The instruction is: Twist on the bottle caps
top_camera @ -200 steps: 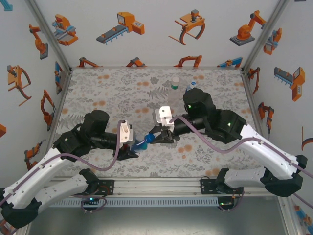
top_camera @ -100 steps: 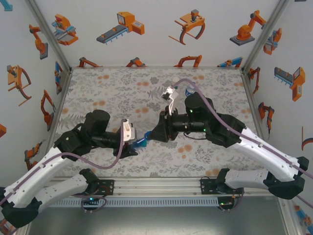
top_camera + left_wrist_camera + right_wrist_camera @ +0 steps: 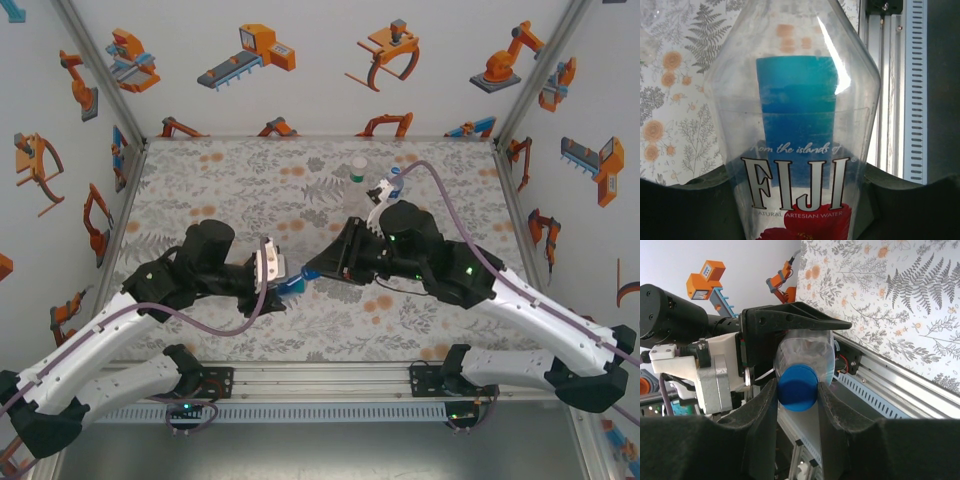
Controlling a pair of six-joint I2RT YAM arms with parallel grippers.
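Both clenched: left claw [image 3: 282, 289] grips Fiji bottle [image 3: 799, 150], right claw [image 3: 313, 272] pinches blue cap [image 3: 797, 388].

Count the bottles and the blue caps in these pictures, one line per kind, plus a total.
Fiji bottle: 1
other clear bottles, standing at the table's far side: 2
blue cap: 1
Total: 4
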